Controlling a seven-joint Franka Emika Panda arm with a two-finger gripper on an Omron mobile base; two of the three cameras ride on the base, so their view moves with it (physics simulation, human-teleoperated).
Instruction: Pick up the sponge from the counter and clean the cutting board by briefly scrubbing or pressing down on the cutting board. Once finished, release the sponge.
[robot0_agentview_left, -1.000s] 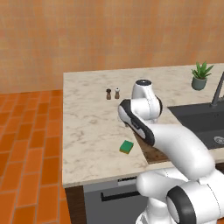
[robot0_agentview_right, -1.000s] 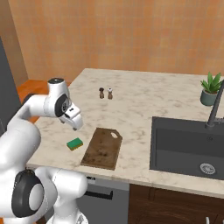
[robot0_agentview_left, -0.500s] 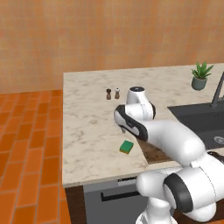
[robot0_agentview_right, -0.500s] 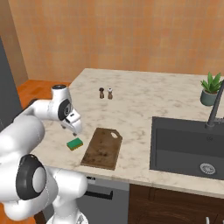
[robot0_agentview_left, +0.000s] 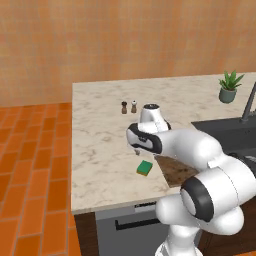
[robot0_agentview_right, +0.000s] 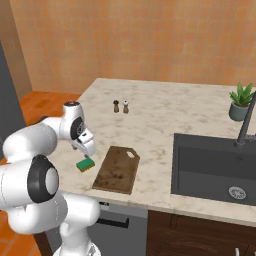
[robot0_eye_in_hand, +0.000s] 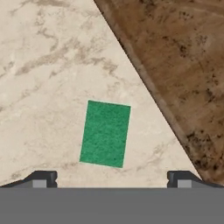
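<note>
The sponge (robot0_eye_in_hand: 105, 133) lies green side up on the marble counter (robot0_eye_in_hand: 43, 65), just left of the dark wooden cutting board (robot0_eye_in_hand: 183, 65). My gripper (robot0_eye_in_hand: 111, 180) hangs directly above the sponge, open, its two fingertips (robot0_eye_in_hand: 41, 179) spread wider than the block with nothing between them. From the left base view the gripper (robot0_agentview_left: 139, 152) sits a little above the sponge (robot0_agentview_left: 145, 168), with the board (robot0_agentview_left: 176, 170) partly hidden behind my arm. In the right base view the gripper (robot0_agentview_right: 89, 149) is over the sponge (robot0_agentview_right: 85, 164), beside the board (robot0_agentview_right: 117, 169).
Two small shakers (robot0_agentview_right: 116, 105) (robot0_agentview_right: 126, 106) stand farther back on the counter. A dark sink (robot0_agentview_right: 220, 167) with a faucet (robot0_agentview_right: 247, 122) lies right of the board, and a potted plant (robot0_agentview_right: 240, 101) behind it. The counter's front edge is close to the sponge.
The arm has folded lower and the gripper has come down toward the sponge. Sponge and cutting board have not moved.
</note>
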